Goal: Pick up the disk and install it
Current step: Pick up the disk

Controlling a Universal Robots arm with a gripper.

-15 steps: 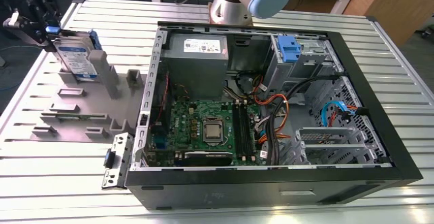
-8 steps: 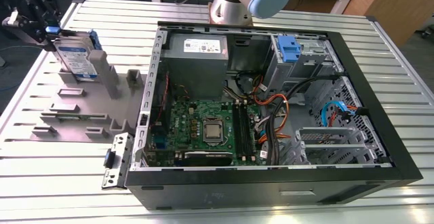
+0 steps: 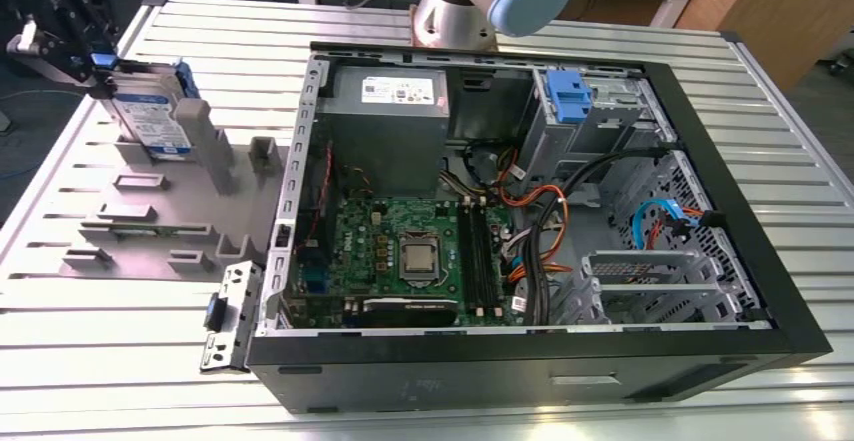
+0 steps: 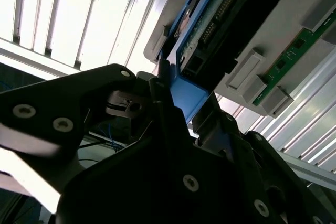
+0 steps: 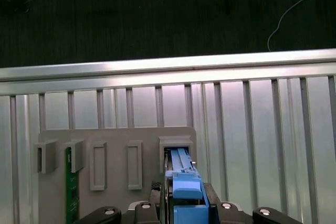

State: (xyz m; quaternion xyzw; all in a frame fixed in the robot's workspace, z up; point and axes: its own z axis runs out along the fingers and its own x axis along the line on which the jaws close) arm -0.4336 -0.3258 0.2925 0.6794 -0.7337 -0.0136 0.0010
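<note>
Clamping: black gripper [image 3: 102, 61], fingers [image 4: 161, 98] closed on blue rail end of flat silver-grey disk [image 3: 147, 116] with white-and-blue label (contact clear in second wrist view). Disk stands upright, lower edge in slot of grey plastic fixture plate [image 3: 134, 211] at exterior view's left. Plate lies on ribbed aluminium table [image 3: 120, 321]. Beside it, exterior view's right, open black computer case [image 3: 534, 361], blue plastic drive bracket [image 3: 567, 96] at far end.

We see bright, even overhead light in the exterior view, with soft shine on the table [image 3: 774, 111]. In the second wrist view the table glares white behind the dark gripper [image 4: 181, 97]; the floor [image 5: 157, 19] in the first wrist view is dim.
</note>
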